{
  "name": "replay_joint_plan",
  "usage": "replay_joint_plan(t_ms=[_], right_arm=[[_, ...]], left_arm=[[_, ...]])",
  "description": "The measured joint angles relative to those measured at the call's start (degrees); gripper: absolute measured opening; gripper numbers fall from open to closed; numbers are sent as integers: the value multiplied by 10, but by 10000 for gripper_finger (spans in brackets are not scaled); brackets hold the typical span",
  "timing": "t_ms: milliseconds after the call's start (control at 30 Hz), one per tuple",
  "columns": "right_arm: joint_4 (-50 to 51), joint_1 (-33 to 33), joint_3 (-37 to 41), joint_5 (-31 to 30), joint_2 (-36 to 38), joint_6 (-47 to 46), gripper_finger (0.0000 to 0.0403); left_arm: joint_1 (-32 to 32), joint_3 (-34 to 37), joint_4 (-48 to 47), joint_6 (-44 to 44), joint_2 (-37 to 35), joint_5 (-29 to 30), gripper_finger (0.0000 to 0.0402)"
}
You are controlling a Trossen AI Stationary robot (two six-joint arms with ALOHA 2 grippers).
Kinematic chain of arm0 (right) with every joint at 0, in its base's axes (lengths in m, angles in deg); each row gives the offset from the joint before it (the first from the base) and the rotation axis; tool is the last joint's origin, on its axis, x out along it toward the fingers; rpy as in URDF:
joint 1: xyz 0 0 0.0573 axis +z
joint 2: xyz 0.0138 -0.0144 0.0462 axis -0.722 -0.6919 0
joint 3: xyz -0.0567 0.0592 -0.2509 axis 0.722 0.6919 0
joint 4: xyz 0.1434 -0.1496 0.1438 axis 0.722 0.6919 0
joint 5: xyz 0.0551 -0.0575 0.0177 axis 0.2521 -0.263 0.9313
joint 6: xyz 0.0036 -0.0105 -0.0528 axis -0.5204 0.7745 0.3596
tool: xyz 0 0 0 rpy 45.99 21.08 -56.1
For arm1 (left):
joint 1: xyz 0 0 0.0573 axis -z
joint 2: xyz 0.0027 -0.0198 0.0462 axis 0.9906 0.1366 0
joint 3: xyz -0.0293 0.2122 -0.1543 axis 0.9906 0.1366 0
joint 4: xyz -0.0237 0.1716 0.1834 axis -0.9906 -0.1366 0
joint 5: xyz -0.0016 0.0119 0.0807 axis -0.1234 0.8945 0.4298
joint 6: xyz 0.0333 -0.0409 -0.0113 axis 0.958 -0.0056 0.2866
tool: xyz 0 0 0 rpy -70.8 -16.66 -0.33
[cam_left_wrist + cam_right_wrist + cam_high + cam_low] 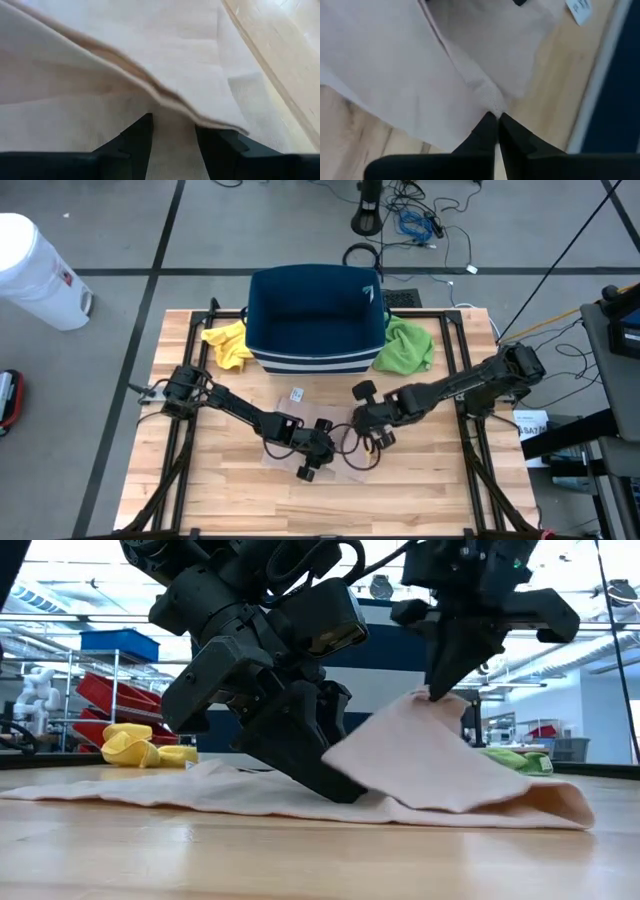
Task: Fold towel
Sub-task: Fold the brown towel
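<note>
A pale beige towel (190, 790) lies spread on the wooden table (200, 490), near its middle. One part of the towel is raised as a flap (420, 755), which slants up over the flat layer. My right gripper (437, 692) is shut on the top of that flap, above the towel's right half. My left gripper (335, 785) comes slanting down from the left, open, and its fingers (135, 142) are down on the flat layer beneath the flap's edge (165, 95). My left gripper's open fingertips (340, 790) stand on the towel's flat layer (172, 125), near its middle. They come slanting down from the table's left. The raised flap partly hides the spot in the low view. My right gripper pinches the flap's corner (492, 106) between its two fingertips, pointing steeply down from above. The corner is lifted clear. The flap hangs from it, slanting down to the fold (560, 810) on the table.
A dark blue bin (315, 320) stands at the table's far middle, with a yellow cloth (228, 345) to its left and a green cloth (405, 345) to its right. A small white tag (297, 394) lies near the towel's far edge. Black rails (180, 450) run along both sides.
</note>
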Motion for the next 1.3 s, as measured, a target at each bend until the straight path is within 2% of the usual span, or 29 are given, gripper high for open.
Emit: replay_joint_plan(t_ms=[100, 200, 433, 533, 767, 833, 1000, 1067, 1167, 1300], right_arm=[[-29, -9, 13, 48, -9, 19, 37], [-29, -9, 31, 50, -24, 26, 74], [43, -9, 41, -95, -23, -43, 156], [61, -8, 41, -118, -13, -68, 167], [88, -7, 41, -121, -10, -110, 161], [87, -6, 41, -103, -10, -124, 159], [55, 17, 41, 32, -10, -160, 158], [35, 41, 41, 67, -10, -174, 158], [-10, 88, 41, 88, -10, -188, 157], [-96, 144, 41, 85, -11, -207, 157]], left_arm=[[0, 0, 0, 0, 0, 0, 158], [0, 0, 0, 0, 0, 0, 158], [0, 0, 1, 0, 0, 0, 158], [0, 0, 1, 1, 0, 0, 158], [0, 0, 1, 1, 0, 0, 158], [0, 0, 1, 1, 0, 0, 158], [0, 0, 1, 1, 0, 0, 158], [0, 0, 1, 1, 0, 0, 158], [0, 0, 1, 1, 0, 0, 158], [0, 0, 1, 1, 0, 0, 158]])
